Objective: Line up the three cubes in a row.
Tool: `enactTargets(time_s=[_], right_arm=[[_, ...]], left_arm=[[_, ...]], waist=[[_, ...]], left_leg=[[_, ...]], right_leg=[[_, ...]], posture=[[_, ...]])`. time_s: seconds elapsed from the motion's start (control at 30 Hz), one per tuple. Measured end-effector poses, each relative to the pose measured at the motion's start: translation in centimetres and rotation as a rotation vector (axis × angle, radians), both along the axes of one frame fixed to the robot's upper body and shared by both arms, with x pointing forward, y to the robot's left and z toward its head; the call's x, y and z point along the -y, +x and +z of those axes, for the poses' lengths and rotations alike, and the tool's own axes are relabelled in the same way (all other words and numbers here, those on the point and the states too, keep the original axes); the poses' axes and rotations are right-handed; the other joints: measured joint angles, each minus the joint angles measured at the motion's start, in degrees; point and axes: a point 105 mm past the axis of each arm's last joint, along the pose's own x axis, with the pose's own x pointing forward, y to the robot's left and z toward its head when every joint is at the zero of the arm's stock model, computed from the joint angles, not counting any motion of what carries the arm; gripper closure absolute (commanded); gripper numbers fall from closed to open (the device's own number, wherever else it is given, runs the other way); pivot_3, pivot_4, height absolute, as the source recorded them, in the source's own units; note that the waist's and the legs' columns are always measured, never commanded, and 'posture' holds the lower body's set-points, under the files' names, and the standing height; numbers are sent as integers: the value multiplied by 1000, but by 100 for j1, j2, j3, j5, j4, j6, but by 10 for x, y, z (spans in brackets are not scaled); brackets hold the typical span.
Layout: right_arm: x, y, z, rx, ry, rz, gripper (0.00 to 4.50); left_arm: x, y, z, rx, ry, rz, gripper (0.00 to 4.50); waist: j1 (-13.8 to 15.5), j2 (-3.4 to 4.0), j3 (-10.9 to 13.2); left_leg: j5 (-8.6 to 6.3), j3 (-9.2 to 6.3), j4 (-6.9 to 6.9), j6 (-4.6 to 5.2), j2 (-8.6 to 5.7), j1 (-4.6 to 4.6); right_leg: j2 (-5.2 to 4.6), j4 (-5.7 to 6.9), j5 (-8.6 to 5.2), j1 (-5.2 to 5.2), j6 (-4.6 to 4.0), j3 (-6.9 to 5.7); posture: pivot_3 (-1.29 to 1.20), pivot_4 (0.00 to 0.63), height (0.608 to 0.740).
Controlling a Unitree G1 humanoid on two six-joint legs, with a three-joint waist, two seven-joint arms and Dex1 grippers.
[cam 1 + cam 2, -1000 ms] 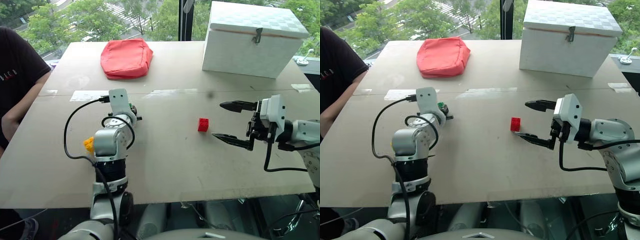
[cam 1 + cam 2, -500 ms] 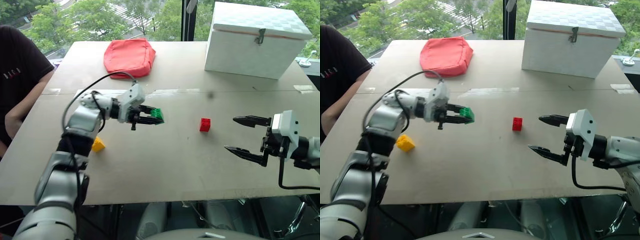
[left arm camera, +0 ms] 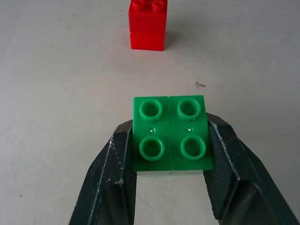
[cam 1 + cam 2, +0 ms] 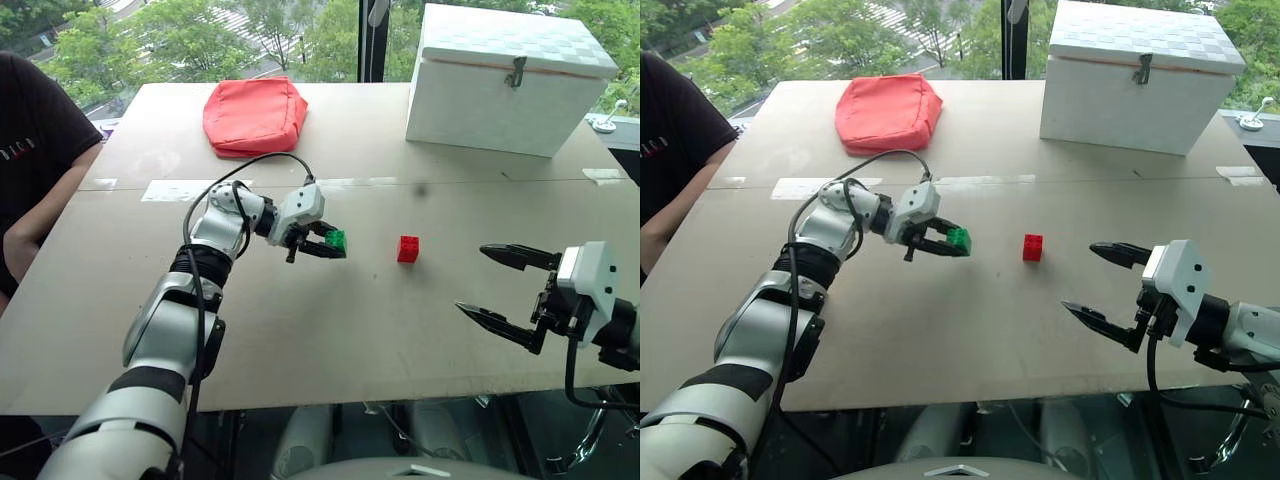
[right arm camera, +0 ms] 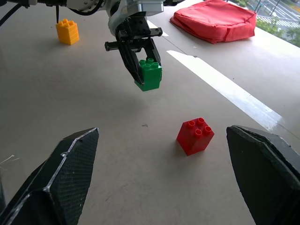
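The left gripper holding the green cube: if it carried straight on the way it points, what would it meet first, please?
Most likely the red cube, which sits directly ahead of the left gripper and its green cube; table lies bare between, though the gripper's height is unclear.

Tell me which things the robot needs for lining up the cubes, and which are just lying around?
Needed for the job:
- green cube, held above the table in the left pincer
- red cube, standing on the table
- yellow cube, standing on the table

Just lying about:
- red pouch, at the far side of the table
- white box, with its lid down
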Motion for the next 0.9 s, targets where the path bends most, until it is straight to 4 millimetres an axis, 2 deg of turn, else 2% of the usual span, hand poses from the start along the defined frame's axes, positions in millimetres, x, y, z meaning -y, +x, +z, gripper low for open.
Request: enactTargets(time_s=[0.37, 0.73, 0.77, 0.9], right_arm=[[0, -1, 1, 6, 5, -15, 0], [-4, -6, 1, 5, 4, -30, 0], [-4, -6, 1, 3, 4, -33, 0], [-6, -8, 1, 8, 5, -37, 0]], left_arm=[[4, 7, -5, 1, 27, 21, 3204], [21, 9, -8, 1, 36, -5, 3204], [21, 9, -9, -6, 38, -3, 2133], [22, 9, -14, -22, 43, 1, 254]], waist=[[1, 0, 0], [-7, -1, 0], [-3, -1, 0], [-2, -1, 0]], left_leg=[[0, -1, 0, 0, -1, 0], [0, 1, 0, 0, -1, 1], [0, 0, 0, 0, -1, 1], [0, 0, 1, 0, -1, 1]], right_leg=[[2, 1, 3, 0, 1, 0], [4, 2, 8, 1, 2, 2], [5, 2, 8, 1, 3, 1], [5, 2, 7, 2, 6, 2]], posture=[[0, 150, 740], [0, 150, 740], [0, 150, 740], [0, 150, 740]])
